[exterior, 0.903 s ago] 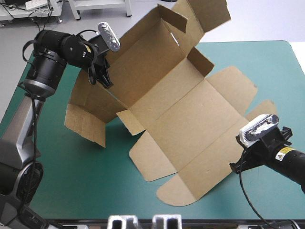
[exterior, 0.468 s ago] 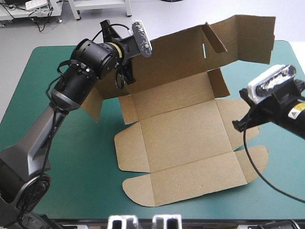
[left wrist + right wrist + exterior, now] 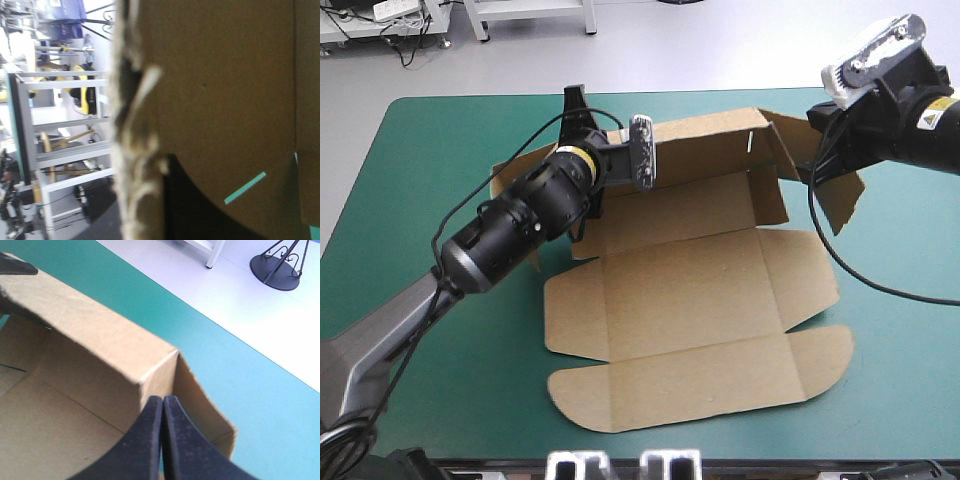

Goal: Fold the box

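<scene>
L gripper, at the far wall's left end, clamps the board. In its wrist view the sheet's cut edge runs straight out from the grip, w/ one black finger flat against one face; the other finger is hidden behind the sheet. Centre: the brown box lies mid-table on the teal-green cover. Its floor panel is flat, the far wall is raised approx. upright, and the near panel and the floor's two side flaps lie flat. R gripper: fingers pressed together to one point, no board seen between them. The tip sits at the corner crease where the far wall meets its end flap, which stands splayed outward beyond the wall's right end. Step in hand, as judged: tuck that end flap inward. To do it well, L should hold the wall square to the floor w/o lifting the floor panel off the cover. R should push on the flap close to the crease, so that it hinges there and doesn't buckle, then sweep it in along the floor's side edge. Count, as far as visible: 1 box, 2 grippers, 1 wall up, 1 end flap splayed, 3 panels/flaps flat besides the floor.
</scene>
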Robot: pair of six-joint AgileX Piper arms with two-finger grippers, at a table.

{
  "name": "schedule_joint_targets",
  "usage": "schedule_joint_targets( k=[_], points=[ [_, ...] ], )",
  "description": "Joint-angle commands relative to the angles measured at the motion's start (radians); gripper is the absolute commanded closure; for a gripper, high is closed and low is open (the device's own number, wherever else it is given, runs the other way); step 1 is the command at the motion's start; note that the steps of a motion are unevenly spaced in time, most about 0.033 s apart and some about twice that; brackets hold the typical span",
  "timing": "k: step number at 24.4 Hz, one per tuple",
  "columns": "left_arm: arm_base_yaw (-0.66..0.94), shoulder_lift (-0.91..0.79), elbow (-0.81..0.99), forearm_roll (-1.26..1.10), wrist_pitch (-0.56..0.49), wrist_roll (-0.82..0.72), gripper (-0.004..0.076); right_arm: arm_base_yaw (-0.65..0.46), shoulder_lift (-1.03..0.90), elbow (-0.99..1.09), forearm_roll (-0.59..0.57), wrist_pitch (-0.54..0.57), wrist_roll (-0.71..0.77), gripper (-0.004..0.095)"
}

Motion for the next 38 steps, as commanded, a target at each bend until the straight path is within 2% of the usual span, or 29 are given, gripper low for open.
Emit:
schedule_joint_targets(
  k=[1, 4, 5, 6, 7, 10, 15, 22, 29, 38],
  points=[
    [-0.025, -0.144, 0.190, 0.362, -0.181, -0.279, 0.0734, 0.001, 0.029, -0.078, 0.017, -0.042, 0.004, 0.0932],
    [-0.025, -0.180, 0.319, 0.617, -0.194, -0.485, 0.0734, 0.001, 0.064, -0.078, 0.052, -0.059, 0.004, 0.0932],
    [-0.025, -0.185, 0.378, 0.772, -0.202, -0.606, 0.0734, 0.001, 0.084, -0.078, 0.061, -0.060, 0.007, 0.0932],
    [-0.025, -0.190, 0.398, 0.833, -0.202, -0.659, 0.0734, 0.001, 0.091, -0.078, 0.059, -0.060, 0.014, 0.0932],
    [-0.025, -0.192, 0.441, 0.938, -0.209, -0.784, 0.0734, -0.003, 0.116, -0.082, 0.055, -0.058, 0.027, 0.0932],
    [-0.025, -0.192, 0.488, 1.009, -0.205, -0.923, 0.0734, -0.022, 0.193, -0.115, 0.053, -0.028, 0.053, 0.0932],
    [-0.024, -0.192, 0.488, 1.010, -0.110, -0.950, 0.0734, -0.050, 0.359, -0.185, 0.051, 0.015, 0.105, 0.0932],
    [-0.024, -0.192, 0.488, 1.010, -0.121, -0.952, 0.0734, -0.050, 0.482, -0.182, 0.103, 0.056, 0.117, 0.0932],
    [-0.022, -0.192, 0.488, 1.010, -0.112, -0.980, 0.0734, -0.050, 0.487, -0.077, 0.108, 0.057, 0.084, 0.0932],
    [-0.021, -0.165, 0.488, 1.010, -0.135, -0.983, 0.0734, -0.050, 0.466, 0.081, 0.236, 0.057, -0.032, 0.0932]
  ],
)
